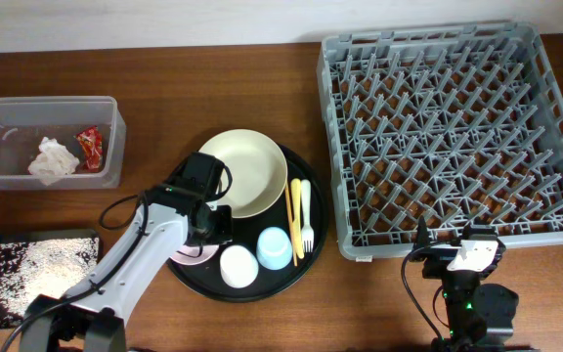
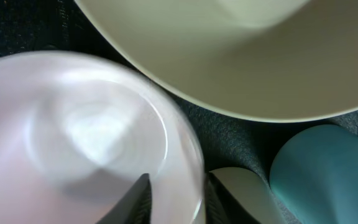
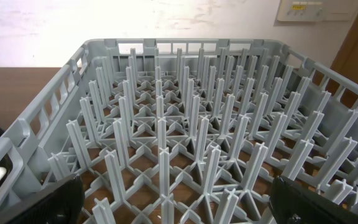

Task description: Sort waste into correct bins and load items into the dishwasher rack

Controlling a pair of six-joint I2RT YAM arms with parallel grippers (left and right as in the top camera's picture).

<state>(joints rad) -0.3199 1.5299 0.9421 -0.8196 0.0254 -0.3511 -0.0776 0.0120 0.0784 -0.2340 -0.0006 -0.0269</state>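
Note:
My left gripper (image 1: pixel 209 227) is down on the round black tray, its two fingers (image 2: pixel 176 202) on either side of the small pink bowl's (image 2: pixel 73 130) rim, partly open. The pink bowl (image 1: pixel 194 257) lies mostly hidden under the gripper. The large cream bowl (image 1: pixel 247 171) sits beside it, also in the left wrist view (image 2: pixel 229 56). The white cup (image 1: pixel 238 266) and light-blue cup (image 1: pixel 275 247) stand in front. Yellow fork (image 1: pixel 296 215), cream fork (image 1: pixel 307 220) and orange sticks (image 1: pixel 288 210) lie to the right. My right gripper (image 1: pixel 463 256) is open and empty at the grey dishwasher rack's (image 1: pixel 457 127) near edge.
The round black tray (image 1: pixel 306 262) holds the dishes. A clear tub (image 1: pixel 110 117) at the left holds a white paper wad (image 1: pixel 55 159) and a red wrapper (image 1: pixel 89 147). A shallow black tray (image 1: pixel 27 244) with white grains lies at the front left. The rack's pegs (image 3: pixel 185 124) fill the right wrist view.

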